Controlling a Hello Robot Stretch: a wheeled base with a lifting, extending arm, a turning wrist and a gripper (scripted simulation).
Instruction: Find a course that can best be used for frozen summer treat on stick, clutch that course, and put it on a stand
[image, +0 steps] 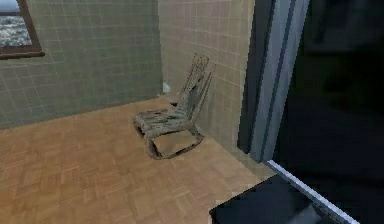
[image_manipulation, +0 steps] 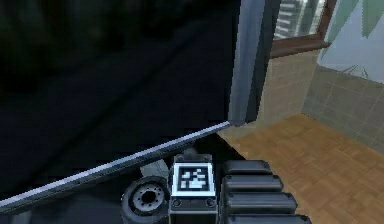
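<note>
Ahead, a rocking chair (image: 178, 112) is sitting in the corner on the wood floor (image: 80, 165). Out to the side, the gripper (image_manipulation: 147, 198) is sitting low before a big dark panel (image_manipulation: 110, 80); I cannot tell if it is holding anything.

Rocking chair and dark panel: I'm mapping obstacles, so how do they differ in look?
The rocking chair is pale and slatted; the dark panel is black and smooth. The chair is low and leans back; the panel stands upright, running past the picture's top. Only the chair rests on the wooden floor.
</note>
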